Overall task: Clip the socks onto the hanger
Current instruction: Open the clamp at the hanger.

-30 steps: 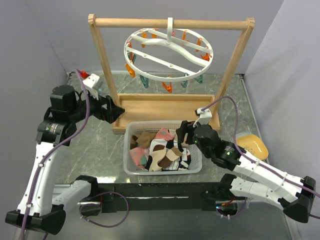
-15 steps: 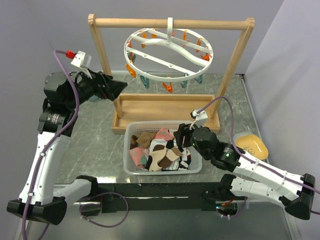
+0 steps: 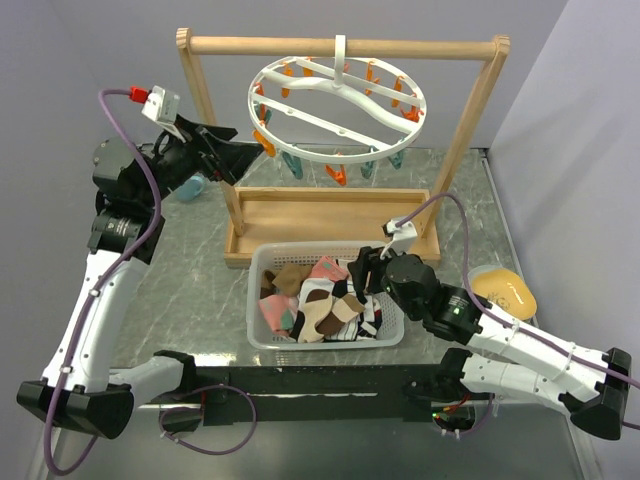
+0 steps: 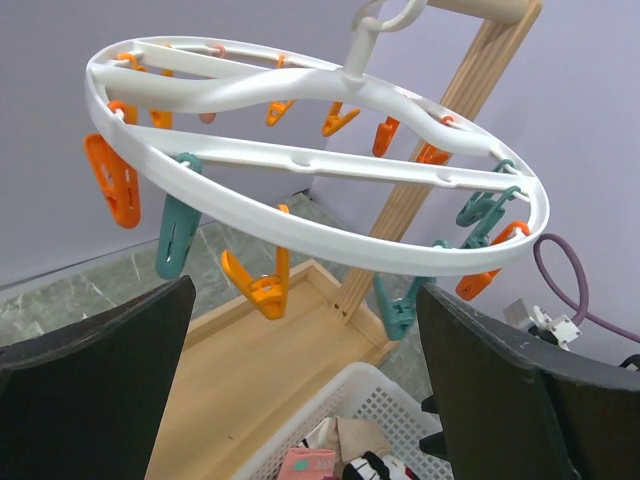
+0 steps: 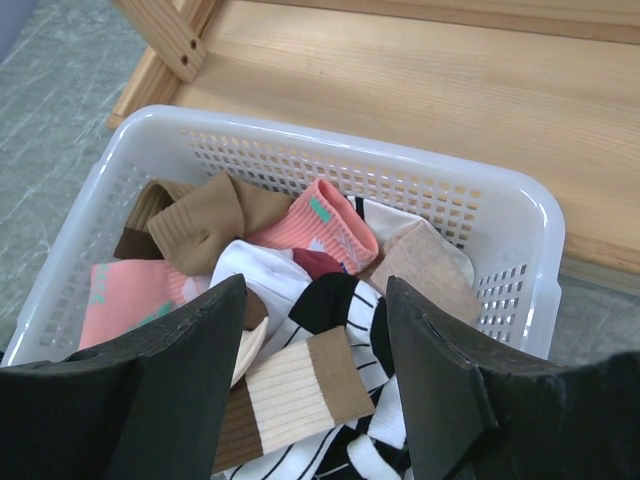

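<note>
Seen from above, the socks [image 3: 318, 305] lie heaped in a white basket [image 3: 250, 312] below the hanger [image 3: 338, 159], which hooks over the wooden frame [image 3: 340, 45]. They look light and limp, best pinched at a cuff. The left arm is raised, with the left gripper [image 3: 245, 150] beside the ring; the right gripper [image 3: 362, 268] dips over the basket. The left wrist view shows its jaws spread wide and empty, facing an orange peg [image 4: 178, 230]. The right wrist view shows its jaws parted, holding nothing, above a brown-cuffed sock [image 5: 290, 395].

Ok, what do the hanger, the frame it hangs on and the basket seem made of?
Hanger: white plastic, glossy, with smooth moulded curves. Frame: light wood, apparently unvarnished, grain visible. Basket: white plastic, likely thin, with perforated walls and a slight sheen.
</note>
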Controlling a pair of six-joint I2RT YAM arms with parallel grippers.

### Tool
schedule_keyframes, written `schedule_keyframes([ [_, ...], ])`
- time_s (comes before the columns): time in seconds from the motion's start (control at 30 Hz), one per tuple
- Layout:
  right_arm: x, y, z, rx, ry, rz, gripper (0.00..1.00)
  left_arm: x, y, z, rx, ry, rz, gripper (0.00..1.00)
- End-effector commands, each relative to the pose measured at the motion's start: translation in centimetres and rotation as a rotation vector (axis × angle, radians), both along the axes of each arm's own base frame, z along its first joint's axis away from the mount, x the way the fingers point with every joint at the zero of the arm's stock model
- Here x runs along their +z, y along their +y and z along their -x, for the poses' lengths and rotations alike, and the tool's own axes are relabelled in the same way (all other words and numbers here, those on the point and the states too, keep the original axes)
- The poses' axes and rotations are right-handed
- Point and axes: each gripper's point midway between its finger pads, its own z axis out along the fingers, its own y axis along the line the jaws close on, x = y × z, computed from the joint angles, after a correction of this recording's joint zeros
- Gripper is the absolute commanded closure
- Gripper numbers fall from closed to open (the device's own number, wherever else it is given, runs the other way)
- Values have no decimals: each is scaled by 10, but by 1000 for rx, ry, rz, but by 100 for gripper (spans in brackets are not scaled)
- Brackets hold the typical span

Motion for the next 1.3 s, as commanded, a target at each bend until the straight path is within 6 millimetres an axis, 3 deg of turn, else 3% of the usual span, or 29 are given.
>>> schedule_keyframes([
  [0.0, 20, -3, -3, -29, -54, -62, 34, 9, -7, -5, -7, -42, 8, 1],
  [0.37, 18, -9, 0, -41, -59, -87, 34, -16, -10, -21, 34, -38, -54, 2],
  [0.77, 17, -11, 1, -45, -60, -105, 35, -5, -18, -37, 23, -43, -42, 17],
  [0.87, 13, -11, 2, -42, -55, -102, 36, 0, -19, -37, 22, -49, -33, 24],
  [1.27, 8, -11, 2, -45, -46, -99, 38, 8, -21, -34, 2, -47, -3, 26],
])
